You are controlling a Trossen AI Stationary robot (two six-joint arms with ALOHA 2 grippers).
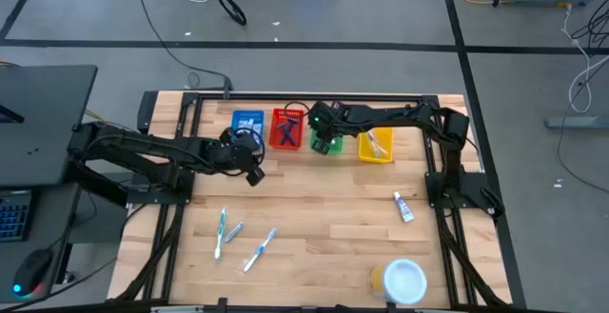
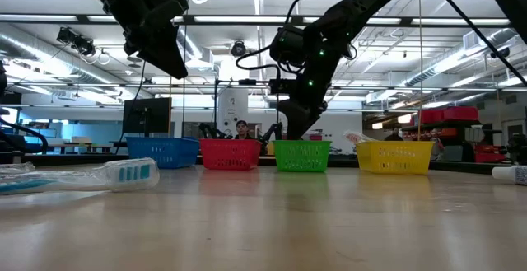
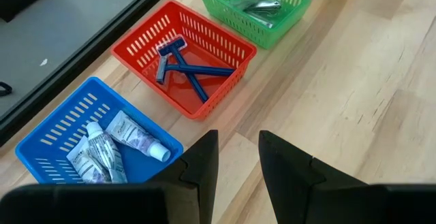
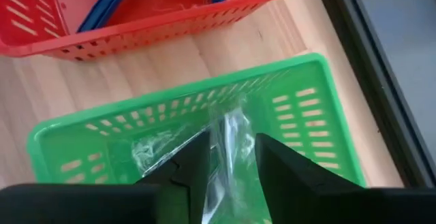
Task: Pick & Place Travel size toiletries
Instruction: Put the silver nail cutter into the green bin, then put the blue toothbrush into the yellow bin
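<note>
On the wooden counter [image 1: 324, 218], four small baskets stand in a row along the far edge: a blue basket [image 1: 247, 123], a red basket [image 1: 285, 128], a green basket [image 1: 326, 142] and a yellow basket [image 1: 375, 146].

The right pincer [image 4: 230, 157] hangs directly over the green basket, its fingers slightly apart. A clear plastic packet [image 4: 228, 139] lies between and just beyond them inside the basket; whether the fingers touch it cannot be told. In the left wrist view a silvery packet [image 3: 262, 7] rests in that same green basket.

The left pincer [image 3: 238, 157] hovers over bare counter just in front of the blue and red baskets, its fingers a little apart with nothing between them.

The blue basket holds three small white tubes [image 3: 112, 146]. The red basket holds two dark blue razors [image 3: 187, 64] crossed over each other. The yellow basket holds a pale item, too small to make out.

Loose toiletries lie on the near half of the counter: a toothbrush [image 1: 221, 232], a small tube [image 1: 234, 229] just beside it and another toothbrush [image 1: 259, 249] near those, all on the left arm's side. One white-and-blue tube [image 1: 404, 206] lies well apart on the right arm's side. A round white-and-yellow container [image 1: 400, 280] sits near the front edge.

In the low view a person is seen in the room behind the red basket.
</note>
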